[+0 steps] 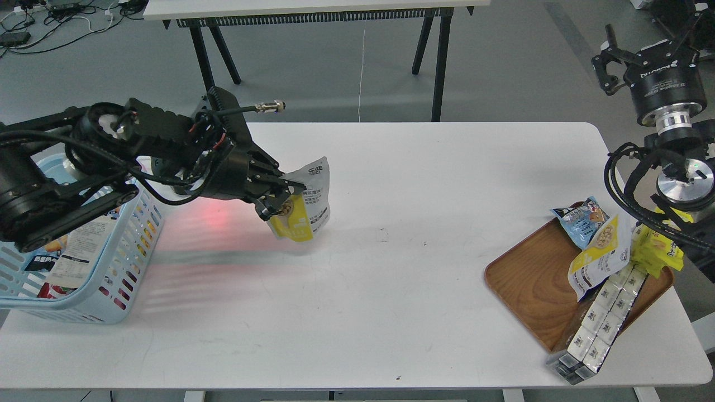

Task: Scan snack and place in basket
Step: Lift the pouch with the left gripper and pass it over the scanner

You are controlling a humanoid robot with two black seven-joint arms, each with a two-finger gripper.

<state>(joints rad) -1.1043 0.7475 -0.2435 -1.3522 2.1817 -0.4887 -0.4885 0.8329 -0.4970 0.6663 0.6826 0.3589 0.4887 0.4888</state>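
**Pouch held above the table, beside the basket**

Our left gripper (282,198) has its two fingers closed on the snack (313,198) — the white-and-yellow pouch hangs tilted from them, yellow bottom corner lowest, above the white table (380,268) and clear of its surface as far as we can tell. A reddish glow lies on the tabletop just left of the pouch, between it and the basket (125,268).

The basket sits at the table's left edge, partly covered by our left arm. Inside it we see printed packets, though the arm hides much of the contents. The held pouch is near the basket's right wall but outside it.

Our right gripper (609,70) is raised at the far right, well apart from the table's goods; its fingers stand spread with nothing between them.

On the right side of the table rests a brown wooden tray (530,279). On it lie a second white-and-yellow pouch (600,254), a light blue packet (581,220) just behind it, bright yellow packets (659,251) at the far side — and a row of small white cartons (600,321) leaning over the tray's near-right rim.
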